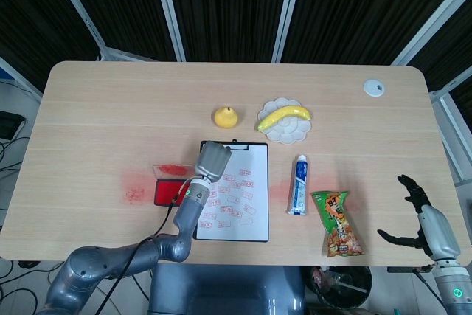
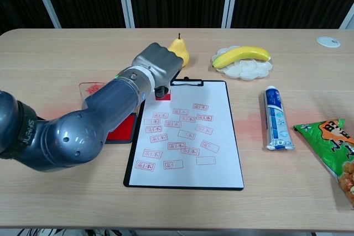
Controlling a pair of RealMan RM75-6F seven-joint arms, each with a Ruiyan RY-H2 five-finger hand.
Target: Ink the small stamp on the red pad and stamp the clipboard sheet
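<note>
Stamp (image 2: 164, 96) is sitting under the left robot hand (image 2: 159, 63), only a sliver of its red base showing below the curled fingers. It is standing upright, touching or almost touching the top-left corner of the clipboard sheet (image 2: 191, 153), just below the clip (image 2: 187, 82). The left robot hand is gripping the stamp from above, fingers closed round it; whether the base is fully pressing the paper, I cannot tell.

Red pad (image 2: 120, 130) is lying just to the left of that robot hand and nearer the robot, partly hidden by the forearm, with its clear lid (image 2: 91, 89) beside it. The sheet is stretching from the robot hand toward the robot, long axis running front to back, already carrying many red marks. Blank paper is lying mostly along the right edge and bottom.

Right robot hand (image 1: 414, 217) is hanging well off to the right above the near corner of the worktop (image 2: 66, 53), fingers spread, holding nothing. Left is clearly the working side.

Pear (image 2: 180, 50) is sitting just beyond the left robot hand, close enough to brush on a lift. Banana (image 2: 241, 55) on its plate (image 2: 251, 70), toothpaste tube (image 2: 274, 118) and snack bag (image 2: 334, 148) are lying to the right, well apart from the sheet.
</note>
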